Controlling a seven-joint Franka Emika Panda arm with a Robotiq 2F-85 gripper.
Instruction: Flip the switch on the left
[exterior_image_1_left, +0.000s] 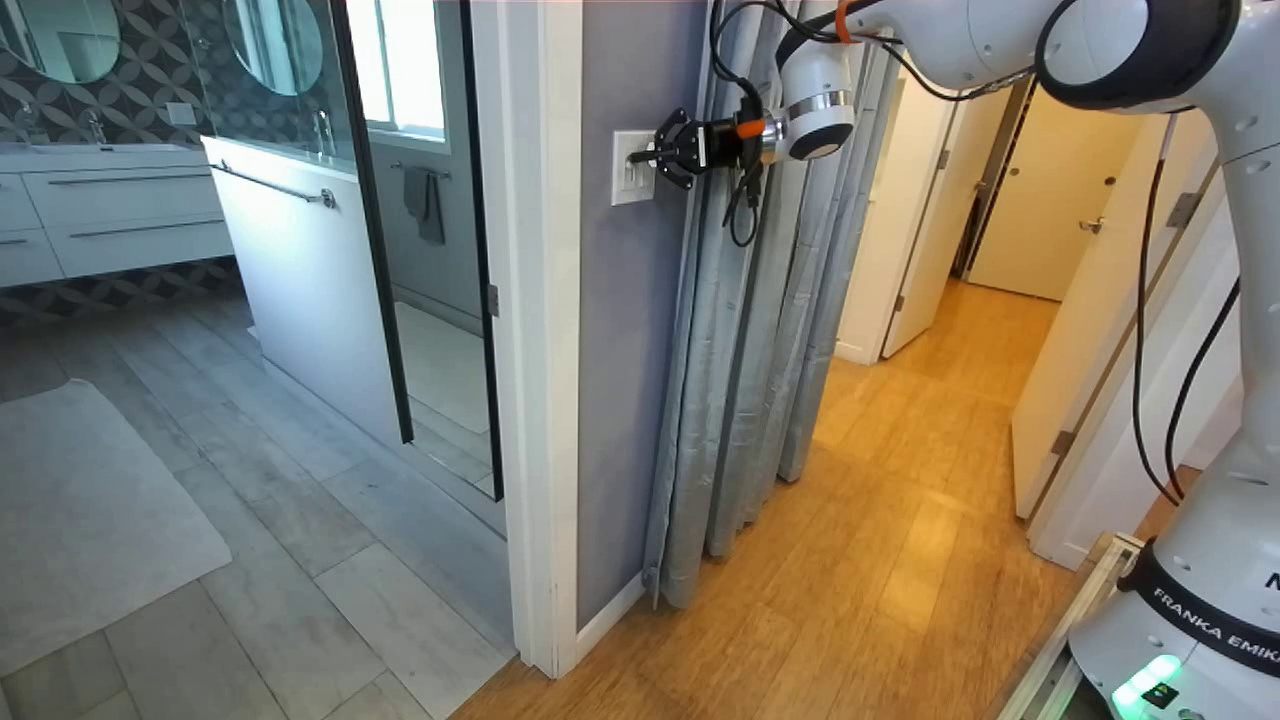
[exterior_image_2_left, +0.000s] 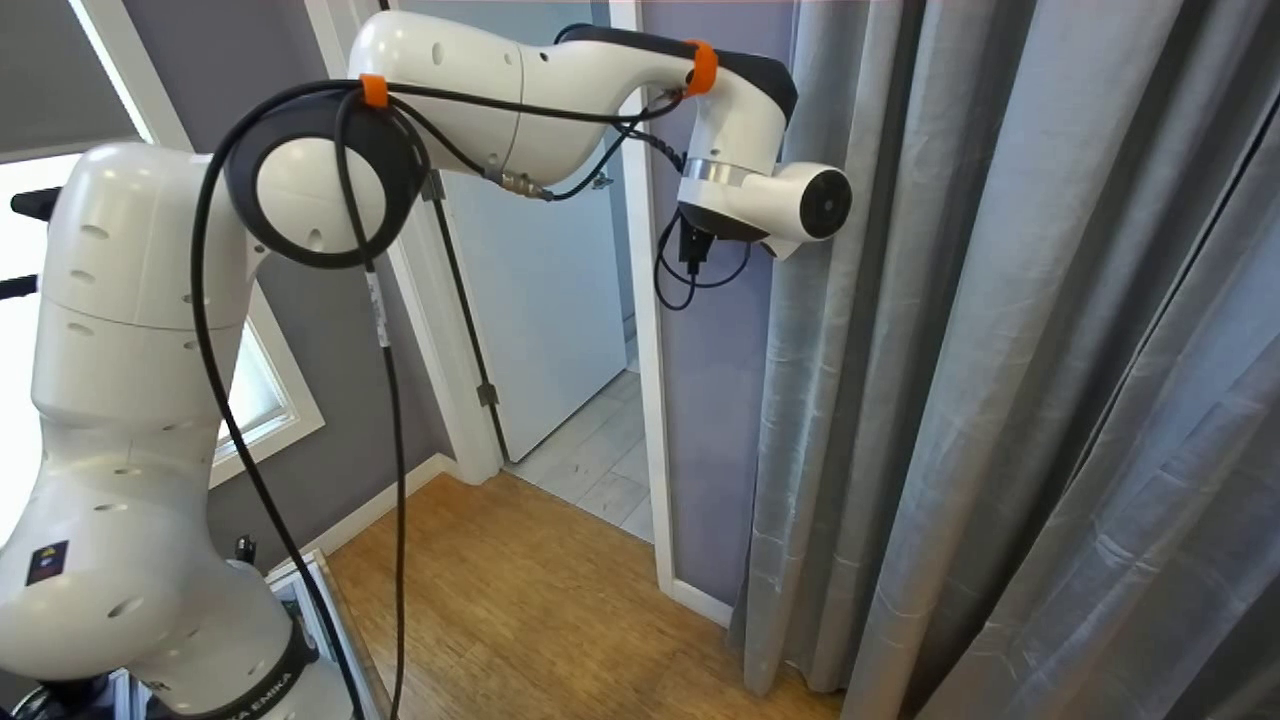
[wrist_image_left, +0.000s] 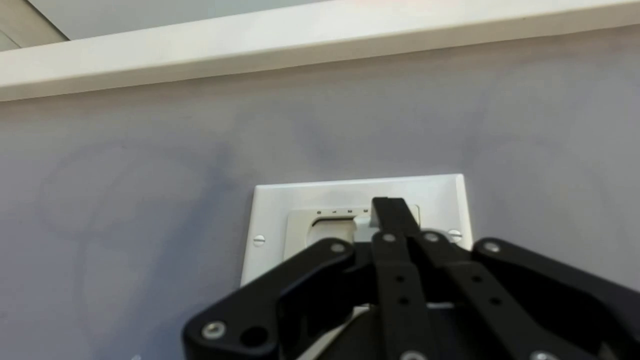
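Note:
The switch, a white wall plate (exterior_image_1_left: 622, 180), is set in the grey-lilac wall in an exterior view. In the wrist view, the switch plate (wrist_image_left: 285, 196) shows screws on both sides and an inset with a row of small marks above a slot. A small white slider knob (wrist_image_left: 363, 229) sits in that slot. My gripper (exterior_image_1_left: 640, 156) is at the plate, its fingers pointing at it. In the wrist view, my gripper (wrist_image_left: 389, 201) is shut, its fingertips together right beside the knob; whether they touch it I cannot tell. The fingers hide the plate's lower part.
A grey curtain (exterior_image_1_left: 690, 450) hangs close beside the gripper; the curtain (exterior_image_2_left: 1000, 350) also shows in an exterior view. A white door frame (exterior_image_1_left: 545, 300) stands on the plate's other side. Black cables (exterior_image_1_left: 742, 215) hang from the wrist.

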